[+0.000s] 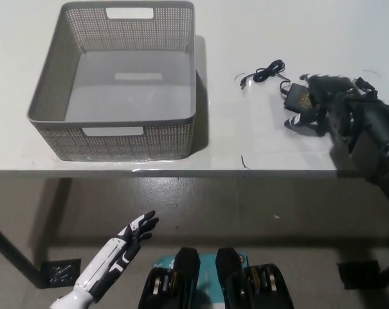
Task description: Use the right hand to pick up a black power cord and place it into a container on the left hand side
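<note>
None of the transfer is done yet, judging by the white tabletop [245,135]: the grey perforated plastic basket [49,109] at its left sits empty. The black right hand [326,103] covers the black power cord's adapter brick [299,98], fingers still open around it, and a firm hold cannot be confirmed; the thin coiled lead [266,71] lies on the table beside it. Lifting, carrying and dropping remain. The white left hand [133,235] is held in front of the table's near edge, fingers loosely apart.
</note>
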You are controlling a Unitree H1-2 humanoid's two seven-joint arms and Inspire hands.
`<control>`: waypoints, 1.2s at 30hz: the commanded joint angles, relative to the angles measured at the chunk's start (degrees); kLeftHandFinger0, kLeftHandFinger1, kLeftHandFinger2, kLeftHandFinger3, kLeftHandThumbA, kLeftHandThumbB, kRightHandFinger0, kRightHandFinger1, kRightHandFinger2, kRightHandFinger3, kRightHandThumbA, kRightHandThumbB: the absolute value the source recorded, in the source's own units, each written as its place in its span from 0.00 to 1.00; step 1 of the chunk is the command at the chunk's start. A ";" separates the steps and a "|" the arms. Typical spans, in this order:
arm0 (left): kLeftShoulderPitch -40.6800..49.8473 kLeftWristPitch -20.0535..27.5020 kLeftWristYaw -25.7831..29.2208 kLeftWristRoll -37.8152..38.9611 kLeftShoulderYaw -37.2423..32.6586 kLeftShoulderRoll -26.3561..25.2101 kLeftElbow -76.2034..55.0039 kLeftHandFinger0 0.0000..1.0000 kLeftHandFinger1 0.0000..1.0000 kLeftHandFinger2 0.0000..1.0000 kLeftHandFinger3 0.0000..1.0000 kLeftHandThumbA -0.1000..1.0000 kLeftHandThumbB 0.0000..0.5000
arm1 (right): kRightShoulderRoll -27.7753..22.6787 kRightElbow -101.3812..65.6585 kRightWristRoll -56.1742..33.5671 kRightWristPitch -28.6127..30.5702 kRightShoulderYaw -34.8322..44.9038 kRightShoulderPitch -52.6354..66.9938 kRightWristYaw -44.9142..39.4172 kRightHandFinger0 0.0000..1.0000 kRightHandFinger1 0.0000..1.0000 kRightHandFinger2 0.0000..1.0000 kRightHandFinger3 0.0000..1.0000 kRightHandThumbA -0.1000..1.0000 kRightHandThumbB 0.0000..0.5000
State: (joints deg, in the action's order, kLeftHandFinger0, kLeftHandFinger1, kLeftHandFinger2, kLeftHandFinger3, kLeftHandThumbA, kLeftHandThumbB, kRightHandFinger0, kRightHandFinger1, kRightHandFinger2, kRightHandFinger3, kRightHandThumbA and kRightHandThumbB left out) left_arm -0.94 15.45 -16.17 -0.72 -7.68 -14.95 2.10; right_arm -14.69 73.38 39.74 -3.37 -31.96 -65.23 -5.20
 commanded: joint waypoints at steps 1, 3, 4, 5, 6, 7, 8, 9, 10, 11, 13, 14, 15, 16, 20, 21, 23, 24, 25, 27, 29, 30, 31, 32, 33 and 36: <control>-0.89 -0.14 -0.12 0.48 0.70 -0.61 -2.09 1.00 1.00 1.00 1.00 0.98 0.92 | 0.31 1.97 0.60 0.86 -0.95 -4.12 2.83 1.00 1.00 1.00 1.00 0.93 1.00; -1.15 -0.16 -0.15 0.58 0.71 -0.57 -2.02 1.00 1.00 1.00 1.00 0.98 0.92 | 0.39 2.75 0.27 1.32 -0.99 -4.23 2.90 1.00 1.00 1.00 1.00 0.92 0.96; -1.25 -0.25 -0.01 0.49 0.78 -0.49 -1.98 1.00 1.00 1.00 1.00 0.97 0.92 | 0.44 3.46 -0.23 1.71 -0.78 -4.41 2.20 1.00 1.00 1.00 1.00 0.91 0.91; -1.41 -0.37 -0.01 0.50 0.85 -0.57 -2.04 1.00 1.00 1.00 1.00 0.97 0.93 | 0.49 3.67 -0.32 1.80 -0.76 -4.60 2.20 1.00 1.00 1.00 1.00 0.90 0.91; -1.63 -0.24 -0.05 0.62 0.95 -0.65 -1.70 1.00 1.00 1.00 1.00 0.97 0.94 | 0.50 4.44 -2.35 2.30 0.98 -4.69 1.16 1.00 1.00 1.00 1.00 0.86 0.90; -1.68 -0.35 -0.02 0.60 0.99 -0.68 -1.76 1.00 1.00 1.00 1.00 0.98 0.94 | 0.50 4.64 -2.76 2.55 1.31 -4.72 1.05 1.00 1.00 1.00 1.00 0.85 0.88; -1.85 -0.54 -0.09 0.60 1.00 -0.76 -1.80 1.00 1.00 1.00 1.00 0.98 0.94 | 0.44 4.95 -3.01 2.59 1.58 -4.85 0.69 0.99 1.00 1.00 1.00 0.85 0.88; -2.01 -0.26 -0.33 0.50 0.92 -1.02 -1.65 1.00 1.00 1.00 1.00 0.98 0.91 | 0.30 5.30 -3.62 2.50 2.09 -4.89 -0.20 1.00 1.00 1.00 1.00 0.85 0.88; -1.97 -0.30 -0.28 0.44 0.95 -1.01 -1.70 1.00 1.00 1.00 1.00 0.98 0.91 | 0.26 5.53 -3.77 2.12 2.22 -4.96 -0.73 1.00 1.00 1.00 1.00 0.86 0.88; -1.97 -0.28 -0.27 0.48 0.97 -0.99 -1.64 1.00 1.00 1.00 1.00 0.98 0.92 | 0.21 5.81 -3.82 1.94 2.31 -4.99 -1.13 1.00 1.00 1.00 1.00 0.86 0.89; -1.99 -0.39 -0.36 0.65 0.97 -0.97 -1.63 1.00 1.00 1.00 1.00 0.97 0.92 | 0.06 6.36 -3.97 1.91 2.52 -4.93 -1.40 1.00 1.00 1.00 1.00 0.86 0.89; -2.27 -0.30 -0.36 0.74 1.00 -0.88 -1.41 1.00 1.00 1.00 1.00 0.97 0.93 | -0.12 6.52 -4.04 2.04 2.57 -5.06 -1.34 1.00 1.00 1.00 1.00 0.83 0.84; -2.34 -0.09 -0.34 0.78 1.02 -0.83 -1.18 1.00 1.00 1.00 1.00 0.97 0.93 | -0.18 6.63 -4.13 2.03 2.62 -5.03 -1.27 1.00 1.00 1.00 1.00 0.81 0.83; -2.38 -0.04 -0.32 0.90 1.04 -0.75 -1.03 1.00 1.00 1.00 1.00 0.97 0.93 | -0.24 6.68 -4.46 2.06 2.89 -4.92 -0.85 1.00 1.00 1.00 1.00 0.71 0.77; -3.12 0.12 -0.51 0.92 1.09 -0.98 -1.10 1.00 1.00 1.00 1.00 0.97 0.92 | -0.39 5.93 -5.42 4.02 4.84 -3.79 9.37 0.00 0.23 0.57 0.55 0.00 0.45; -3.37 0.34 -0.53 0.67 1.04 -1.05 -0.91 1.00 1.00 1.00 1.00 0.97 0.92 | -0.52 5.62 -5.72 5.36 5.41 -3.49 11.97 0.00 0.32 0.69 0.69 0.00 0.40; -3.74 0.07 -0.49 0.38 1.07 -1.19 -0.96 1.00 1.00 1.00 1.00 0.97 0.92 | -0.61 5.43 -6.34 6.73 6.25 -3.66 13.06 0.03 0.46 0.76 0.80 0.00 0.37; -3.68 -0.19 -0.53 0.48 1.11 -1.24 -1.19 1.00 1.00 1.00 1.00 0.98 0.91 | -0.42 5.49 -6.80 6.53 6.84 -3.96 12.89 0.13 0.61 0.94 1.00 0.00 0.33; -3.64 -0.24 -0.57 0.62 1.11 -1.23 -1.23 1.00 1.00 1.00 1.00 0.97 0.91 | -0.31 5.46 -7.17 6.59 7.38 -4.13 13.04 0.18 0.65 0.98 1.00 0.00 0.34; -3.63 -0.17 -0.46 0.19 1.07 -1.27 -1.25 1.00 1.00 1.00 1.00 0.98 0.90 | -0.31 5.08 -7.14 7.82 7.72 -4.20 14.39 0.18 0.62 0.93 1.00 0.00 0.35; -4.20 -0.16 -0.45 0.09 1.00 -1.15 -1.04 1.00 1.00 1.00 1.00 0.98 0.90 | -0.32 5.07 -7.30 8.22 7.91 -4.57 14.91 0.21 0.66 0.98 1.00 0.00 0.35; -4.28 -0.30 -0.49 0.11 0.97 -1.15 -0.99 1.00 1.00 1.00 1.00 0.98 0.90 | -0.26 5.18 -7.30 8.28 7.93 -4.68 14.94 0.23 0.68 1.00 1.00 0.00 0.33; -4.31 -0.40 -0.51 0.09 0.97 -1.19 -0.95 1.00 1.00 1.00 1.00 0.98 0.90 | -0.22 5.20 -7.30 8.53 7.98 -4.68 15.15 0.23 0.68 1.00 1.00 0.00 0.35; -4.34 -0.47 -0.53 0.01 0.94 -1.23 -0.88 1.00 1.00 1.00 1.00 0.98 0.90 | -0.24 5.18 -7.31 8.89 8.08 -4.59 15.47 0.22 0.68 1.00 1.00 0.00 0.35; -4.39 -0.50 -0.50 -0.33 0.88 -1.34 -0.81 1.00 1.00 1.00 1.00 1.00 0.92 | -0.20 5.00 -7.73 9.22 8.56 -4.50 15.55 0.23 0.68 1.00 1.00 0.00 0.35; -4.45 -0.69 -0.55 -0.32 0.86 -1.38 -0.84 1.00 1.00 1.00 1.00 1.00 0.92 | -0.33 4.38 -8.20 10.35 9.41 -4.41 16.87 0.26 0.68 0.98 1.00 0.00 0.34</control>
State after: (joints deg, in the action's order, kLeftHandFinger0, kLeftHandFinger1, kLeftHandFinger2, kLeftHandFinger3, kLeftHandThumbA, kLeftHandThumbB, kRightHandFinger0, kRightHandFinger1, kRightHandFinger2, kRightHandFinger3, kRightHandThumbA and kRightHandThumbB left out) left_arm -4.30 14.90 -16.22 -0.79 -7.23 -15.05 2.05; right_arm -14.14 79.70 33.77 3.26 -24.08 -66.40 6.46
